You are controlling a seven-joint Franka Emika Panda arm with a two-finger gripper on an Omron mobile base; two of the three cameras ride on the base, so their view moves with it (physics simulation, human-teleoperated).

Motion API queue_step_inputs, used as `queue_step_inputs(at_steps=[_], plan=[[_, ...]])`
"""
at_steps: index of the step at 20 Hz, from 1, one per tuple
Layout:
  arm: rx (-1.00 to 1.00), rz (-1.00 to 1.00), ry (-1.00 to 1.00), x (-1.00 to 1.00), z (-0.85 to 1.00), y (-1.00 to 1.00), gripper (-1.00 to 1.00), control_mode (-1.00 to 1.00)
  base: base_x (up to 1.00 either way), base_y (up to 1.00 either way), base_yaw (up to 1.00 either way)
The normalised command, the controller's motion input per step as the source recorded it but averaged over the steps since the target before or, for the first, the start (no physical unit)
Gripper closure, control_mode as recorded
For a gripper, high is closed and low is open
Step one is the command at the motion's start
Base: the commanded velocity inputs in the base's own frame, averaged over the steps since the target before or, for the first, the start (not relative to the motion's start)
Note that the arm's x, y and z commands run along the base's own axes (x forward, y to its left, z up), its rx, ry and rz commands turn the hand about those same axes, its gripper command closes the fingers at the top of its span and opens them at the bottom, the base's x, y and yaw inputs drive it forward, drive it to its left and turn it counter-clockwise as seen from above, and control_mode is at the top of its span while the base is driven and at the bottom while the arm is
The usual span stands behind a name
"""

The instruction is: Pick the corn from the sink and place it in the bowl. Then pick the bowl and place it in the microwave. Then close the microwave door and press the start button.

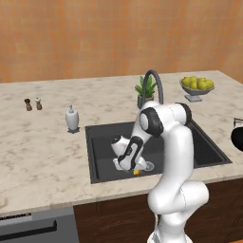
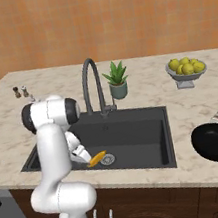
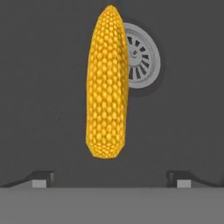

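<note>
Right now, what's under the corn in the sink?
The corn lies on the sink floor, overlapping the left edge of the round drain. The drain's covered part is hidden. The open gripper hovers above.

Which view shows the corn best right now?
Hand view: the corn lies whole on the sink floor, partly covering the drain, with the open gripper still short of its near end. Right base view shows a small cob beside the arm. Left base view shows a yellow sliver under the hand.

Bumpy yellow corn, matt grey sink
</note>
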Motion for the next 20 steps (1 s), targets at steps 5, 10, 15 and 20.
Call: queue_step_inputs(at_steps=[5, 10, 15, 20], plan=[[-0.06, 0.0, -0.03, 0.51, -0.43, -0.01, -1.0, -1.0, 0.0, 0.0, 0.0], [-0.01, 0.0, -0.05, 0.41, -0.49, -0.05, -1.0, -1.0, 0.0, 0.0, 0.0], [0.0, 0.0, -0.07, 0.08, -0.19, -0.42, -1.0, -1.0, 0.0, 0.0, 0.0], [0.0, 0.0, -0.08, 0.0, -0.02, -0.58, -1.0, -1.0, 0.0, 0.0, 0.0]])
